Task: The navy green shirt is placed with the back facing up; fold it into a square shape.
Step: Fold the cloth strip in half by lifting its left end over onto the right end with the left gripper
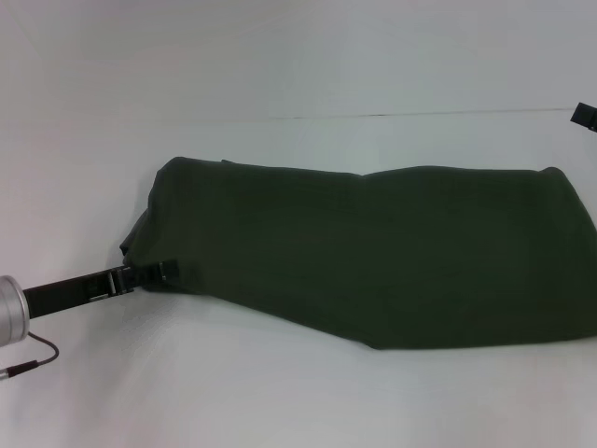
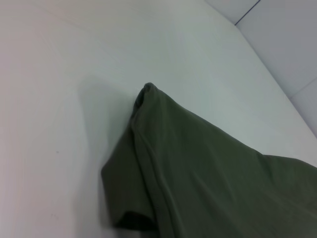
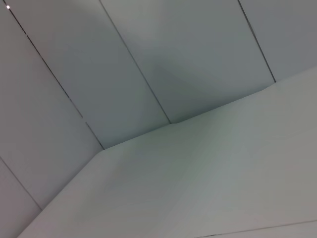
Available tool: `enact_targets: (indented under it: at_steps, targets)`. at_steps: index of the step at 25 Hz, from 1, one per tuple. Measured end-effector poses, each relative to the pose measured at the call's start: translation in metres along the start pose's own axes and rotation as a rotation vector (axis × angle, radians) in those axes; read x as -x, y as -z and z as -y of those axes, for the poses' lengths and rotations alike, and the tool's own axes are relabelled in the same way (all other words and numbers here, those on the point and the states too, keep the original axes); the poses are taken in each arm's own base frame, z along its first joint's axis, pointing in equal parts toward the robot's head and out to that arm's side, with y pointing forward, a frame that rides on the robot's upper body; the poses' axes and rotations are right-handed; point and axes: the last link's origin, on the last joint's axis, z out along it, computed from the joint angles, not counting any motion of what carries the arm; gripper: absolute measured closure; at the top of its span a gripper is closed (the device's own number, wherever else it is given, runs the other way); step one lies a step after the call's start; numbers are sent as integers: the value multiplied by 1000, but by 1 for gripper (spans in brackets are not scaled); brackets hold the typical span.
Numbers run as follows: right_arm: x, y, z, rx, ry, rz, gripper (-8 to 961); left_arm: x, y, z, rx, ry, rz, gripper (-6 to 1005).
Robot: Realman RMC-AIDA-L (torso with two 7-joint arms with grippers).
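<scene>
At the left, the black left gripper reaches in low and meets the near-left edge of the large dark olive-green soft shirt; whether it is clenched cannot be told. The shirt lies folded lengthwise across the white table, running off to the right. At the far right edge, the right gripper barely shows.

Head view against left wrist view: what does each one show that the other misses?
Only the head view shows the left end effector at the near left edge of the large dark olive-green soft fabric shirt, the shirt's long folded span, and a bit of the right end effector at the far right. Only the left wrist view shows the shirt's folded corner and seam close up. Both show the shirt on the white table.
</scene>
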Motion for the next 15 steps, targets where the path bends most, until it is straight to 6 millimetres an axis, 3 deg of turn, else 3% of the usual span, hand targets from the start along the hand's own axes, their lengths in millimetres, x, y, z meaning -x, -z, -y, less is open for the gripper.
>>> enact_targets:
  at_steps: [15]
  targets:
    - [-1,1,0,3,-3,-1,83,4,0,-3,14,-15,59,228]
